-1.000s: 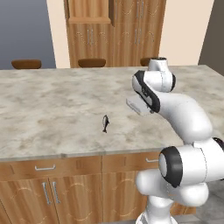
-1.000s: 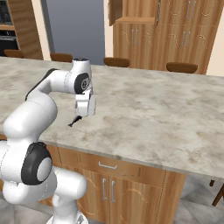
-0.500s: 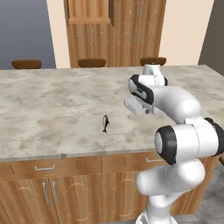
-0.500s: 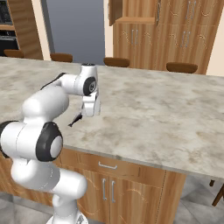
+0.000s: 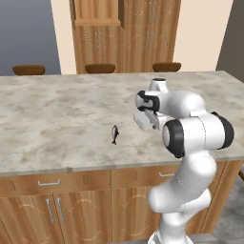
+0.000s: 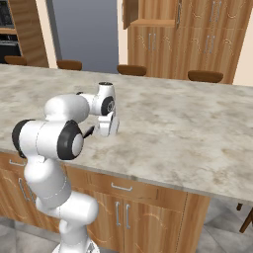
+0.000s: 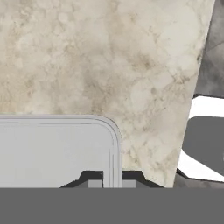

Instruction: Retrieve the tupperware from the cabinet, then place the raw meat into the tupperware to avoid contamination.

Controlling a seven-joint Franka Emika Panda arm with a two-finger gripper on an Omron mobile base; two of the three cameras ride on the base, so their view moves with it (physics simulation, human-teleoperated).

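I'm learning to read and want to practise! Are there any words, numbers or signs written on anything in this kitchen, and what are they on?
There are none to read here.
The marble counter has only a cloudy stone pattern, no letters.
The tall wood cabinet has carved arches and silver handles, no label.
The tupperware at the pincer is plain and clear, no print.
The small dark raw meat has no tag.

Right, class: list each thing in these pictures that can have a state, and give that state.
gripper: shut on the tupperware's rim.
tupperware: held, above the marble counter.
raw meat: lying on the counter, not yet boxed.
cabinet: upper left door open.
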